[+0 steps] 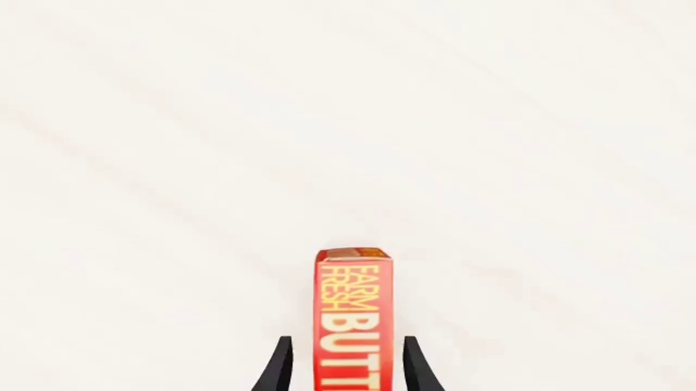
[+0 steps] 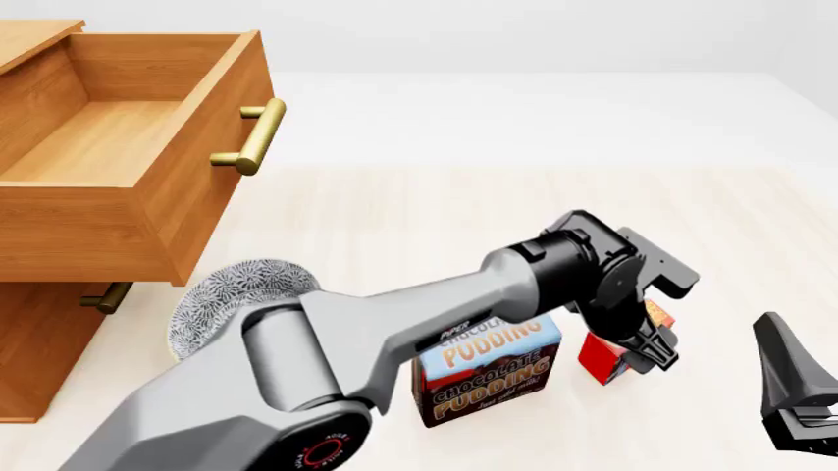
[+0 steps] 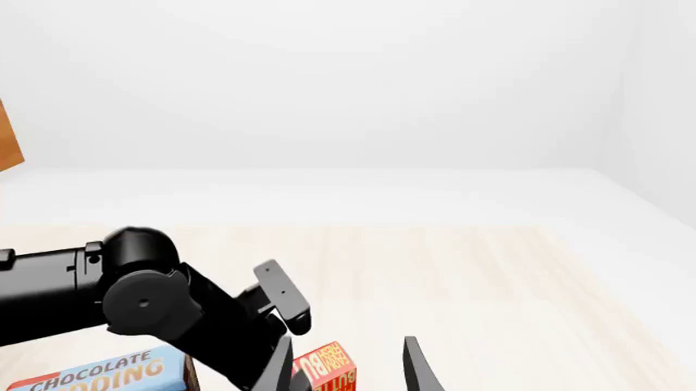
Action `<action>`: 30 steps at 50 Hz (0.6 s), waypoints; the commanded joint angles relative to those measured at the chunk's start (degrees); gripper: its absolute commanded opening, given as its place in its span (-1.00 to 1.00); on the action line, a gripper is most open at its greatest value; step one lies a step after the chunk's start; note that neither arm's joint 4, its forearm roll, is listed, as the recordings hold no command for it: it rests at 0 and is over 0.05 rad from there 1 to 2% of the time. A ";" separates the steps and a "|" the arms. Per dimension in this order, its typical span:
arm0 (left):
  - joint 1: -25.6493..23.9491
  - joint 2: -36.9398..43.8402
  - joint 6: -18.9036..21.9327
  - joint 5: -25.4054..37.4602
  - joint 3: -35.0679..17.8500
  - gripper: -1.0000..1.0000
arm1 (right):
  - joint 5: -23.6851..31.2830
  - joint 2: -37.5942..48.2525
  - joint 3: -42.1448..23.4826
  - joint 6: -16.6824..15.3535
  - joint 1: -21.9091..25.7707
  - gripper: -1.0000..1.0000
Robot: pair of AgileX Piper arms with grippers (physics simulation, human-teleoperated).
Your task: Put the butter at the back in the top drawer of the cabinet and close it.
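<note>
Pale wood-grain tabletop [image 2: 433,216] runs back to a plain white room; the cabinet [image 2: 39,334] stands at left, its top drawer [image 2: 125,147] pulled out; the left gripper [image 2: 638,345] straddles the butter [image 2: 605,355] beside the pudding box [image 2: 488,378], contact unclear; the right gripper [image 3: 348,366] is parted, holding nothing.

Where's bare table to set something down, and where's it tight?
Free: the wide bare strip of table behind the left gripper, right of the open top drawer. Crowded: near edge, where the butter between the fingers, the chocolate pudding box and a grey patterned round object cluster, with the right gripper alongside.
</note>
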 commanded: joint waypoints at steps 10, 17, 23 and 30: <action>-0.20 1.35 -0.63 0.10 -1.02 1.00 | 0.00 0.00 0.00 0.00 0.00 1.00; -0.58 2.19 -2.17 0.36 -1.45 1.00 | 0.00 0.00 0.00 0.00 0.00 1.00; -0.75 2.59 -2.56 0.73 -1.89 -1.00 | 0.00 0.00 0.00 0.00 0.00 1.00; -0.06 2.75 -2.79 0.85 -1.74 -1.00 | 0.00 0.00 0.00 0.00 0.00 1.00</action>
